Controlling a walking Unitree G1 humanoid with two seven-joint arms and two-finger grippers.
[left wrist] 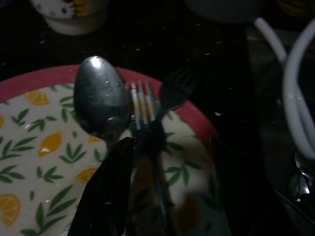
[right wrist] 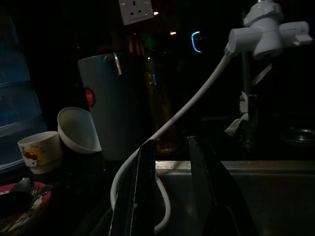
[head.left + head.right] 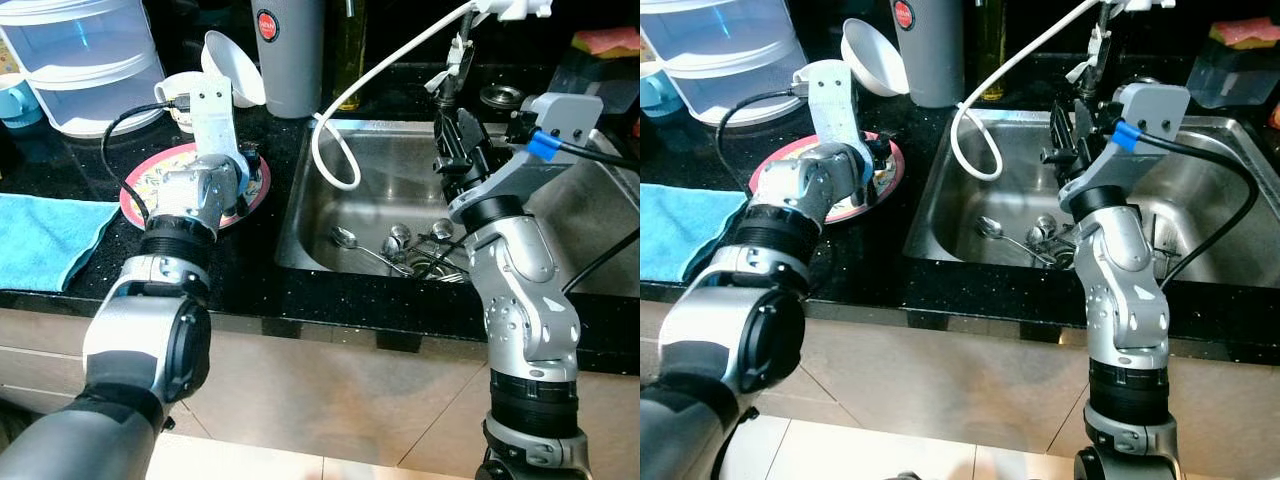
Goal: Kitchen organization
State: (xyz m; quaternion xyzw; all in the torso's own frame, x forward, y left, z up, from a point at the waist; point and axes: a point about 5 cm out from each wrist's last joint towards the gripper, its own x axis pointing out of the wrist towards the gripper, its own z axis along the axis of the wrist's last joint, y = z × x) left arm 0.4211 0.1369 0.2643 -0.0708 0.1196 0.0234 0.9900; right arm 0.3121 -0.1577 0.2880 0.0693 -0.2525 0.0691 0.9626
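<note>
A spoon (image 1: 101, 101) and forks (image 1: 147, 110) lay on the plate (image 3: 150, 180) at left, between the left gripper's (image 1: 167, 152) parted fingers. More cutlery (image 3: 400, 245) waited in the sink (image 3: 560, 230) at center; the right gripper (image 2: 170, 152), fingers slightly apart and empty, hung above.

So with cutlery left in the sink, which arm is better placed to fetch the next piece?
Probably the right. Its end effector hangs over the sink, above the spoons. The left end effector is over the plate on the counter.

Plate (image 1: 29, 162): red rim, white centre, orange lemons with green leaves. Spoon (image 1: 101, 101) and fork (image 1: 142, 105): silver. Cloth (image 3: 45, 235): blue. Hose (image 3: 335, 150): white. Cup (image 2: 37, 150): cream, cartoon-cat print. Counter (image 3: 250, 280): speckled black.
</note>
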